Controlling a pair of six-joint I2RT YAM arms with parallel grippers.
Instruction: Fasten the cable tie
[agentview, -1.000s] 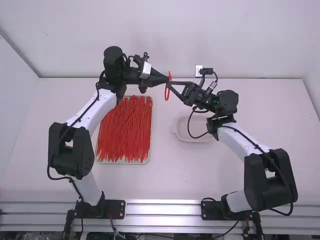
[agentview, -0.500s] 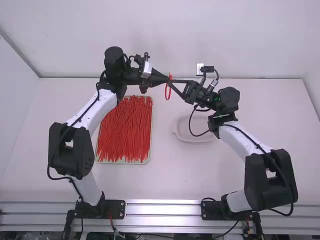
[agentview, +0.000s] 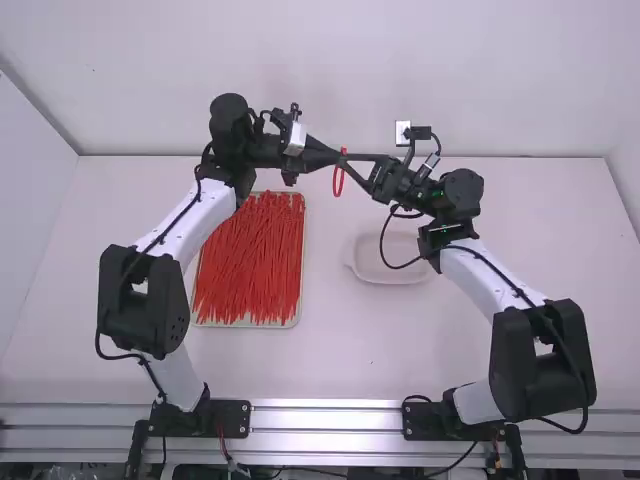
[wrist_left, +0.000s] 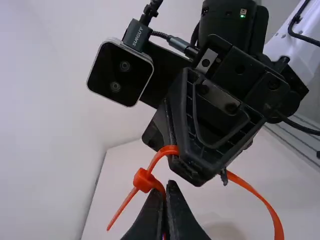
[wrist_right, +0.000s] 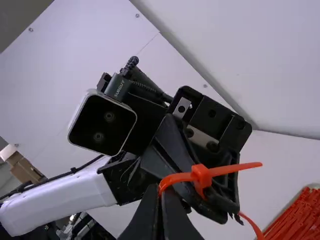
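Left half of the worktop (agentview: 100, 200): tray (agentview: 246, 325) of spare ties (agentview: 250, 255), long axes running near edge to far edge. Not in play.

Left gripper (wrist_left: 165, 189): raised over the far edge, about mid-worktop. Its fingers (wrist_left: 155, 212) are together, pinched on the cable tie (agentview: 338, 180) right beside the head (wrist_left: 142, 180).

Progress: the tail (wrist_left: 120, 212) is through the head, so there's a closed loop (wrist_left: 255, 202). I'd call threading done. The loop is wide and slack, with only a short tail past the head, so cinching is what's left. Roughly halfway, by my read. The tail end is free with neither gripper on it, so one would likely need to regrip it to pull tight.

Position and orientation: the tie is in the air between the two grippers, clear of worktop and tray. The head sits up by the fingertips. From the high view I judge the loop's long axis hangs from there down toward the worktop. The tail is short and straight, and points out of the head away from the loop.

Right gripper (wrist_right: 160, 194): nose to nose with the left one. Its fingers (wrist_right: 150, 217) are together, clamped on the strap just beside the head.

Right of middle: white dish (agentview: 360, 268) on the worktop, below the right arm.
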